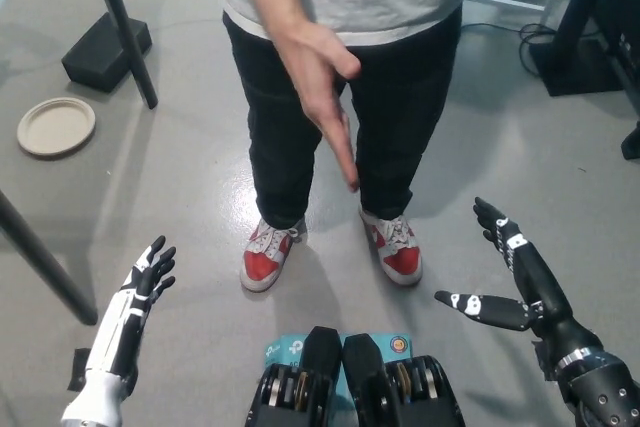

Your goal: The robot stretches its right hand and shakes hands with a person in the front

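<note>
Right hand [505, 272] spread wide (empty), apart from person's hand [325, 97], left hand [145, 282] open, low left

Single view only, taken from the robot's head and aimed steeply down at the grey concrete floor [180, 177]. Faced forward toward a person in a grey shirt and black trousers [340, 77], cropped at the chest by the top edge. Framed close: white left hand [140, 292] at lower left, black right hand [505, 272] at lower right. Reached as far as a round beige plate [56, 126] near the left edge.
</note>
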`<action>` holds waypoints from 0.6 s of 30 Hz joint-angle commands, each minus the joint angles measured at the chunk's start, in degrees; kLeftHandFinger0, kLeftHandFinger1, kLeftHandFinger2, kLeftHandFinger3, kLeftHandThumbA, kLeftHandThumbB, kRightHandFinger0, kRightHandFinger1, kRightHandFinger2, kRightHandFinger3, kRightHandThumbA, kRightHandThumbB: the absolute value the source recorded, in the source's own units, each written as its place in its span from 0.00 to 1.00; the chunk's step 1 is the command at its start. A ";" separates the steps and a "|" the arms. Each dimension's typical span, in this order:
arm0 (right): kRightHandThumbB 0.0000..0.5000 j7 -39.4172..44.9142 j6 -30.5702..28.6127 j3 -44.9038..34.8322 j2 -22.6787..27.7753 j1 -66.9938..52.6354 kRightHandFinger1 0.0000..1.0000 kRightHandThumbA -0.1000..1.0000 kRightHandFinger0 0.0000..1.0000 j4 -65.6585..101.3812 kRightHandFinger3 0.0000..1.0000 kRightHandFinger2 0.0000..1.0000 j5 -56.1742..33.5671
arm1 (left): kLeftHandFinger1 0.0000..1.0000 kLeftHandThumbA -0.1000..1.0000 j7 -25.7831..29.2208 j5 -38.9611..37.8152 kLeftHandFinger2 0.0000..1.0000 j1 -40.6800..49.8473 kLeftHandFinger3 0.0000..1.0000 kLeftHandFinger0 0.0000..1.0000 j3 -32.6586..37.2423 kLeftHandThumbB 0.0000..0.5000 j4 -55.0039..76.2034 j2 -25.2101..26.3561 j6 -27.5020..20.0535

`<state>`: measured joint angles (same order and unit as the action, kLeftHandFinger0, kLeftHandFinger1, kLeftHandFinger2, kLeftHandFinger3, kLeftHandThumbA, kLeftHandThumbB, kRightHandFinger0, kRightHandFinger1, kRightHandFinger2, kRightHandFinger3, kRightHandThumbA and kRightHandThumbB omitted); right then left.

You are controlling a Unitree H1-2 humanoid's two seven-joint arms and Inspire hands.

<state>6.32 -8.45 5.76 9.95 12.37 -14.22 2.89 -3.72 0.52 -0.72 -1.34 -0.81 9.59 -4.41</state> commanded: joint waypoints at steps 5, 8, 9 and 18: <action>0.71 0.25 -2.49 -0.96 -1.26 0.42 1.00 1.00 1.00 0.59 1.00 1.00 -1.69 | 1.00 1.00 0.09 0.15 1.00 0.17 1.00 1.00 -0.25 0.33 0.87 0.13 -2.86; 0.71 0.37 -2.52 -1.12 -1.37 0.42 1.00 1.00 1.00 0.60 1.00 1.00 -1.67 | 1.00 1.00 0.07 0.14 1.00 0.17 1.00 1.00 -0.25 0.32 0.85 0.13 -2.90; 0.67 1.80 -1.93 -1.91 -1.80 0.42 1.00 1.00 1.00 2.24 1.00 1.00 -5.00 | 1.00 1.00 0.22 0.21 1.00 0.39 1.00 1.00 -0.35 0.32 0.62 0.11 -3.05; 0.65 1.79 5.17 -3.45 -2.82 2.07 1.00 1.00 1.00 14.89 1.00 1.00 -7.22 | 1.00 1.00 0.20 0.09 1.00 0.90 1.00 1.00 -0.47 0.32 0.30 0.11 -3.46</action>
<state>7.59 -6.76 3.36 7.56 12.22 -4.78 -1.68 -3.71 0.66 0.08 -1.36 -0.94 9.58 -5.42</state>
